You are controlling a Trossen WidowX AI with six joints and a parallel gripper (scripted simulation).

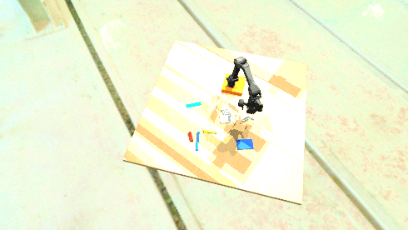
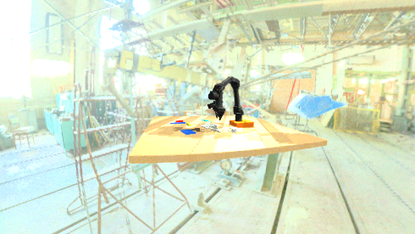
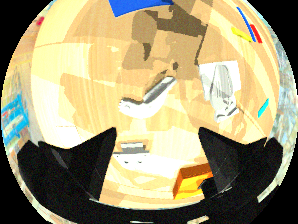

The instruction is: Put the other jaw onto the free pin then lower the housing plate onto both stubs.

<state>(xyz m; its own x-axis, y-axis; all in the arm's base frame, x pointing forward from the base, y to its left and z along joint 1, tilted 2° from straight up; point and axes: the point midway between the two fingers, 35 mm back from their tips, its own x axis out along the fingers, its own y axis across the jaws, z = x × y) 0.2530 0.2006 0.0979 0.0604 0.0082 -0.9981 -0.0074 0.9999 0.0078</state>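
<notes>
My gripper (image 1: pixel 253 109) (image 2: pixel 218 115) (image 3: pixel 158 131) is open and empty above the table. A loose pale jaw (image 3: pixel 145 102) (image 1: pixel 248 118) lies on the table ahead of the fingertips in the wrist view. The white base (image 3: pixel 234 70) (image 1: pixel 226 121) is to the right of it there, with a pale jaw (image 3: pixel 218 92) on it; whether that jaw is seated on its pin cannot be told. The light housing plate (image 3: pixel 132 158) lies apart from both, between the fingers in the wrist view but below them; in the top view the arm seems to hide it.
The orange block (image 1: pixel 233 88) (image 2: pixel 241 124) (image 3: pixel 194 185) is at the arm's base. A blue plate (image 1: pixel 245 144) (image 2: pixel 188 131) (image 3: pixel 135 6) lies on the table. Cyan (image 1: pixel 193 104), yellow (image 1: pixel 209 132), red (image 1: pixel 191 137) and blue (image 1: pixel 197 141) pieces lie to one side.
</notes>
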